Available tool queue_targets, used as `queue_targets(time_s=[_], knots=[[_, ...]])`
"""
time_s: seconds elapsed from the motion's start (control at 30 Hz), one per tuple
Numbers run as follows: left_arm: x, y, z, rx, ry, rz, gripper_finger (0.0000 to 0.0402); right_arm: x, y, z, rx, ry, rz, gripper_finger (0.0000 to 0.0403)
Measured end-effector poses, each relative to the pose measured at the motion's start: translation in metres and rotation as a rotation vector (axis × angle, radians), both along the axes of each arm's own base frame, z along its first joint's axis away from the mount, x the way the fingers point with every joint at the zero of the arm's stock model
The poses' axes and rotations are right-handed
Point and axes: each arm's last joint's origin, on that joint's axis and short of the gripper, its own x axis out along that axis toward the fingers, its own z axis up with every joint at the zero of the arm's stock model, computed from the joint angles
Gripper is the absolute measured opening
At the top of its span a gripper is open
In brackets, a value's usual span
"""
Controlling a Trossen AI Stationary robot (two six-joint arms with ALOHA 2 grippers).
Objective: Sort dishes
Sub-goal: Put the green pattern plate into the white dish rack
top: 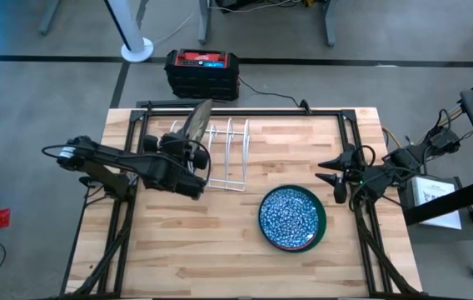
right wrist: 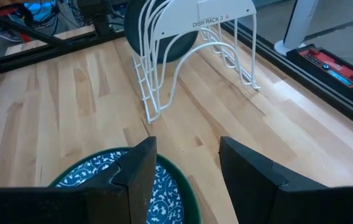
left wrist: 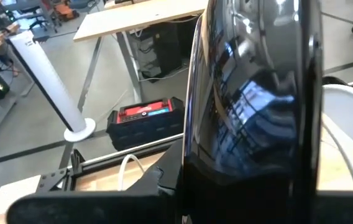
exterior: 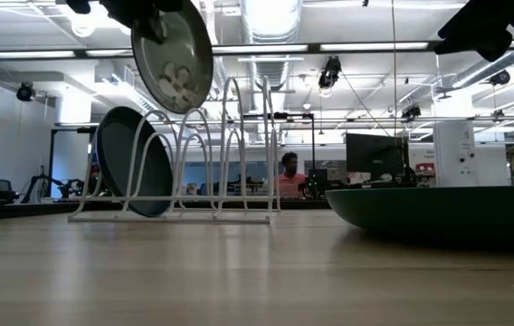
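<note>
- Holding the olive mottled round plate (exterior: 174,56) on edge above the white wire dish rack (top: 224,156), the left gripper (top: 188,158) has the risky part ahead: the plate hangs tilted, not in line w/ the wires, so I judge it could strike a wire top on the way down and twist in the fingers, or slip out.
- Another risk, in my view: the dark teal round plate (exterior: 134,161) stands already in the rack's end slot, the end nearest the bench's left edge. If the olive plate comes down too near, the two could knock together.
- Left gripper: closed on the upper rim of the olive plate, near the back-left part of the bench, just above the rack. The fingers themselves are mostly hidden by the plate in the left wrist view.
- Right gripper (right wrist: 186,177): fingers apart w/ a clear gap, holding nothing, touching nothing. It waits near the bench's right edge.
- Other dishes: the blue-and-white speckled round plate (top: 291,216) lies on top of a plain green round plate (top: 323,218), only the green rim showing, toward the front-right part of the bench, approx. between rack and right gripper. Whether more plates lie under them I cannot tell.
</note>
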Motion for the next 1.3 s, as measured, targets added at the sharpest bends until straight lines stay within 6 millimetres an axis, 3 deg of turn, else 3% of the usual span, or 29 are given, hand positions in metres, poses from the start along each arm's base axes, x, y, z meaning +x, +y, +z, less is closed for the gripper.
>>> queue_targets(time_s=[1.3], knots=[[0.005, -0.002, -0.085, -0.095, -0.143, 0.047, 0.0042, 0.003, 0.001, -0.003, -0.013, 0.008, -0.025, 0.0153]])
